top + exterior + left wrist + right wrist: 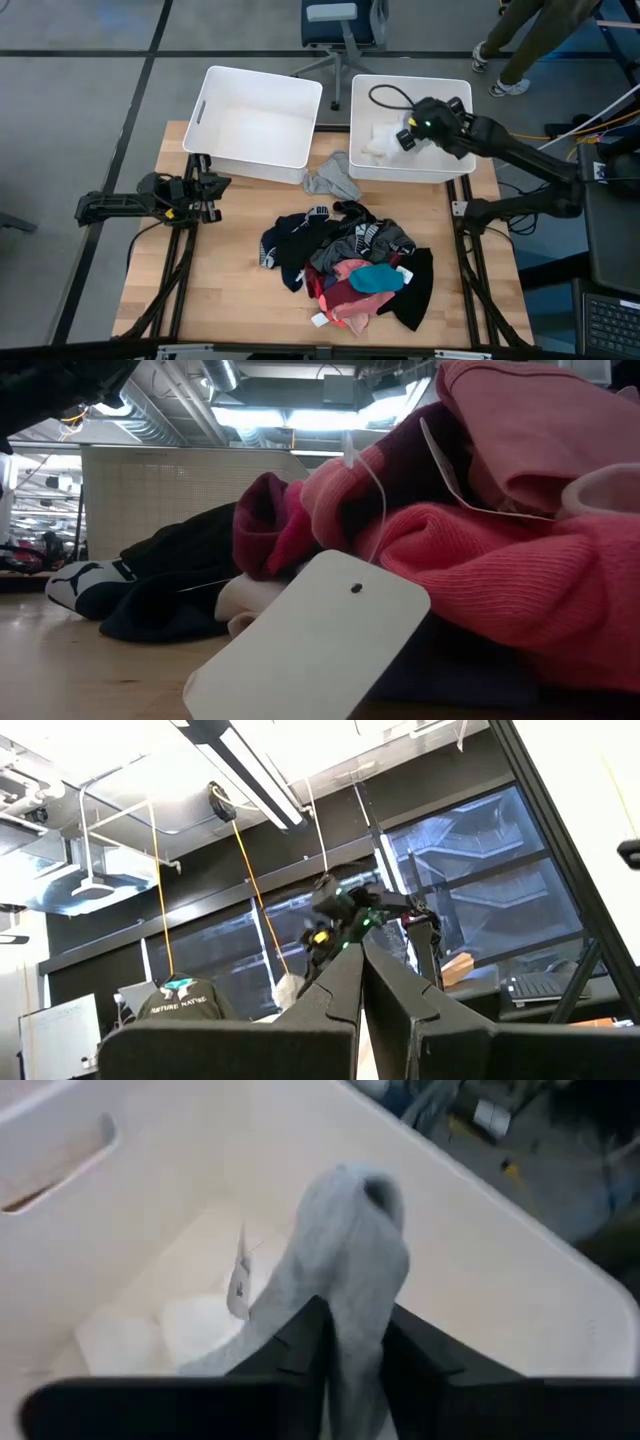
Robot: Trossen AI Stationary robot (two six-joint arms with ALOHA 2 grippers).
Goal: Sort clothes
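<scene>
Dangling limp, pale grey soft knit garment with white tag, clenched by right end effector over white plastic bin.

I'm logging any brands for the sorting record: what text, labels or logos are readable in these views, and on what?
"NATURE NATURE", roughly: on a dark garment in the room behind; blurred, uncertain.
Hang tag on the clothes pile: blank on the side shown.
White lettering on a black band in the pile: too small to read.

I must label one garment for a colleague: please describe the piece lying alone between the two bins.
Find the two white bins at the table's far edge. A single grey garment lies crumpled before the gap between them. Unlike the mixed pile, it lies apart and is plain grey.
</scene>
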